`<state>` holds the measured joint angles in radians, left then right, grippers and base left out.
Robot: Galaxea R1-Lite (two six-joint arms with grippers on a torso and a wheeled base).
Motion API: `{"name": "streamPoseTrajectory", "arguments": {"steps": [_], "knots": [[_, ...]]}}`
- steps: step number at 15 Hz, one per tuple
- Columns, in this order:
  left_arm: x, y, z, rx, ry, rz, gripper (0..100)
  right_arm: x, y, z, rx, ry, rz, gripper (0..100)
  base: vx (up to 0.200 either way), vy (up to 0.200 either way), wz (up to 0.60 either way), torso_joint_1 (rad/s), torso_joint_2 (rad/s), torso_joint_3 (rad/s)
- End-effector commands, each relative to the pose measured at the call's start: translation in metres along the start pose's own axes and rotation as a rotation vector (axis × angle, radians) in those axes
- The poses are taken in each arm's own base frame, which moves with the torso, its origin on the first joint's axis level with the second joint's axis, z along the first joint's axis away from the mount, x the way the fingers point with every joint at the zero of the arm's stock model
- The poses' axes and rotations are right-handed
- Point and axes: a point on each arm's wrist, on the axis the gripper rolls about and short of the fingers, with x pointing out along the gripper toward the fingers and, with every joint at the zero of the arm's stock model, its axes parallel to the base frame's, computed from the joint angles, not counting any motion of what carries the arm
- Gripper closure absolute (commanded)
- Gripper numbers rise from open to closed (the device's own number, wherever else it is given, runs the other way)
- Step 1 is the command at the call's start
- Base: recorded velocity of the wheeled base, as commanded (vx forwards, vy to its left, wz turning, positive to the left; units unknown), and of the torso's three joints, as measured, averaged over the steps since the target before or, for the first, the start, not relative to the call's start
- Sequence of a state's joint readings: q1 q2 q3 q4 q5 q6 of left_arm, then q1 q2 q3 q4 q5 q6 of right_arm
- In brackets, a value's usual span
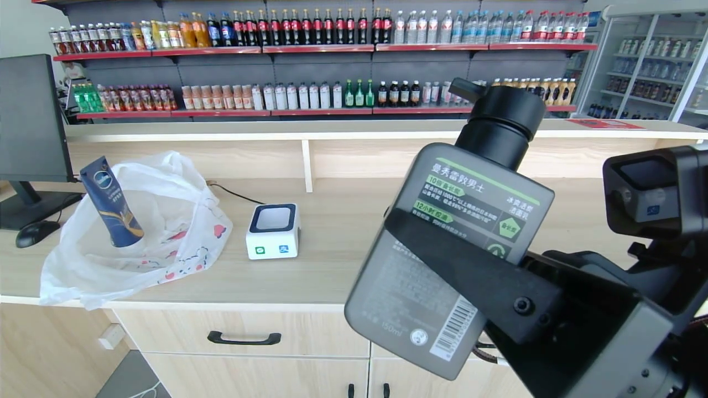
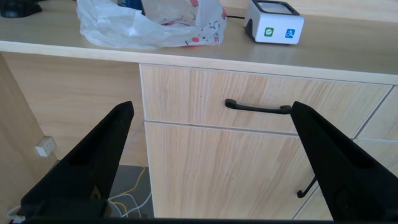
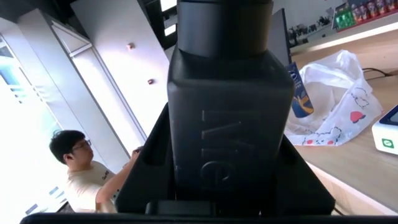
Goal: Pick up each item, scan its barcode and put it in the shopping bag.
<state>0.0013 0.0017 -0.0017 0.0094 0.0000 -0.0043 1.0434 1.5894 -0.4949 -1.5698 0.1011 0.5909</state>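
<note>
A grey bottle point(image 1: 475, 193) with a black cap hangs tilted in the air to the right, above counter height, a barcode near its base. My right gripper point(image 1: 420, 243) is shut on its body; in the right wrist view the bottle point(image 3: 230, 112) sits between the fingers point(image 3: 149, 168). The white scanner point(image 1: 272, 231) stands mid-counter. Left of it lies the white plastic shopping bag point(image 1: 166, 221) with a blue tube point(image 1: 113, 204) upright in it. My left gripper point(image 2: 212, 106) is open and holds nothing, above counter height before the drawer fronts.
A monitor point(image 1: 30, 121) and a mouse point(image 1: 36, 232) stand at the counter's far left. A drawer with a black handle point(image 1: 244, 338) lies under the counter edge. Behind a raised ledge, shelves point(image 1: 321, 48) carry several drink bottles.
</note>
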Motion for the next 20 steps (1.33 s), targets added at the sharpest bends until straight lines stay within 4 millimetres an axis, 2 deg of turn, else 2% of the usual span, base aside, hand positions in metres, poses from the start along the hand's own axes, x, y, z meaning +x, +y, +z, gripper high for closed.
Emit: {"name": "streamPoseTrajectory", "arguments": {"steps": [1,4,7,10,12,16,19,20], "knots": [[0.000,0.000,0.000,0.000,0.000,0.000,0,0.000,-0.001,-0.002,-0.009,0.005,-0.003,100,0.000,0.000,0.00,0.000,0.00,0.000],[0.000,0.000,0.000,0.000,0.000,0.000,0,0.001,-0.003,-0.004,-0.039,0.014,-0.009,100,0.000,0.000,0.00,0.000,0.00,0.000],[0.000,0.000,0.000,0.000,0.000,0.000,0,-0.001,-0.012,-0.016,-0.090,0.058,-0.042,100,0.000,0.000,0.00,0.000,0.00,0.000],[0.000,0.000,0.000,0.000,0.000,0.000,0,-0.002,-0.017,-0.015,-0.155,0.060,-0.063,100,0.000,0.000,0.00,0.000,0.00,0.000],[0.000,0.000,0.000,0.000,0.000,0.000,0,-0.009,-0.031,-0.015,-0.269,0.084,-0.116,100,0.000,0.000,0.00,0.000,0.00,0.000],[0.000,0.000,0.000,0.000,0.000,0.000,0,-0.013,-0.036,-0.017,-0.392,0.097,-0.159,100,0.000,0.000,0.00,0.000,0.00,0.000],[0.000,0.000,0.000,0.000,0.000,0.000,0,-0.014,-0.054,-0.016,-0.548,0.114,-0.231,100,0.000,0.000,0.00,0.000,0.00,0.000],[0.000,0.000,0.000,0.000,0.000,0.000,0,-0.017,-0.072,-0.006,-0.672,0.091,-0.368,100,0.000,0.000,0.00,0.000,0.00,0.000]]}}
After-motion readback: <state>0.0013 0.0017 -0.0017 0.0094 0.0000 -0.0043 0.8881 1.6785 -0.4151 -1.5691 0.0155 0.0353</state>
